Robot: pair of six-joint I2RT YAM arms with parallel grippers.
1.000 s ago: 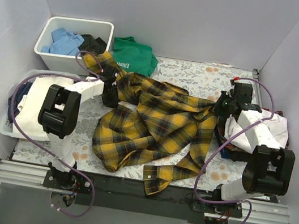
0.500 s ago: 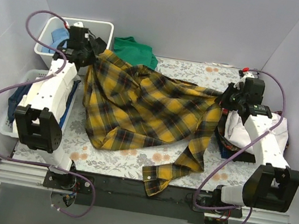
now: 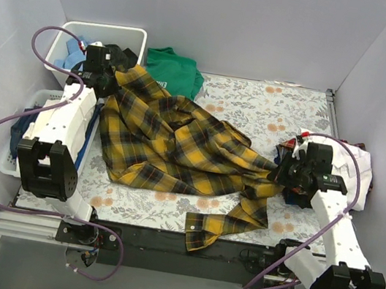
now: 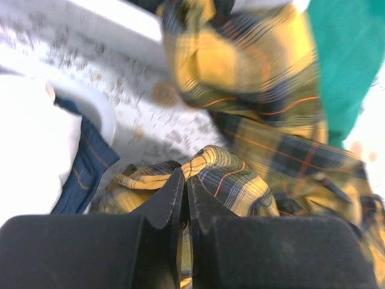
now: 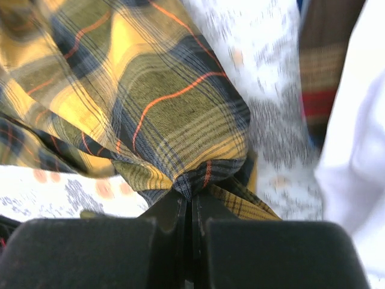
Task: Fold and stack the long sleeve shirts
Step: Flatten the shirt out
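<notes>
The yellow-and-black plaid long sleeve shirt [image 3: 177, 149] lies stretched across the floral table, one cuffed sleeve [image 3: 205, 228] trailing to the near edge. My left gripper [image 3: 109, 82] is shut on its far left corner, beside the white bin; the left wrist view shows plaid cloth [image 4: 222, 174] pinched at the fingertips [image 4: 174, 186]. My right gripper [image 3: 282, 173] is shut on the shirt's right edge, with bunched plaid [image 5: 180, 120] at its fingertips [image 5: 204, 201]. A white shirt [image 3: 356, 168] lies at the table's right side, behind the right arm.
A white bin [image 3: 119, 32] holding blue and black clothes stands at the back left. A green T-shirt [image 3: 172, 67] lies beside it. A white basket [image 3: 16, 159] with white and denim clothes sits at the left edge. Dark clothes [image 3: 331, 205] lie under the white shirt.
The left arm swung up and outward from the middle, spreading the bunched plaid shirt wide. Then the right gripper drew its edge down toward the near right.
</notes>
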